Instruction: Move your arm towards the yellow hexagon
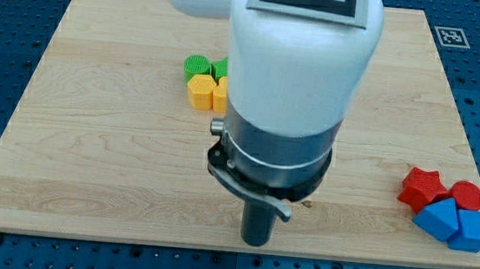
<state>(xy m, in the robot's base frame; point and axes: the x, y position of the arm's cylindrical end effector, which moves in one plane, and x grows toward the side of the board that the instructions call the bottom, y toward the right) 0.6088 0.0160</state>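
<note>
Jaws: none; the arm ends in a rod holding nothing. My tip (pixel 256 240): resting on the wooden board (pixel 91 139) near the view's bottom edge, touching no block. Yellow hexagon (pixel 200 90): well apart, up and to the view's left of my tip, in a cluster with a green cylinder (pixel 197 65), a second green block (pixel 221 68) and a second yellow block (pixel 221 94), both partly hidden by the arm. Red star (pixel 420 187), red cylinder (pixel 468 195) and two blue blocks (pixel 437 218) (pixel 474 232): grouped far to the view's right of my tip.

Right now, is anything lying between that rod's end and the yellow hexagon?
Nothing visible does. My tip sits toward the view's bottom; the yellow hexagon lies up and to the view's left across bare wooden board, though my arm's body hides part of the cluster.
</note>
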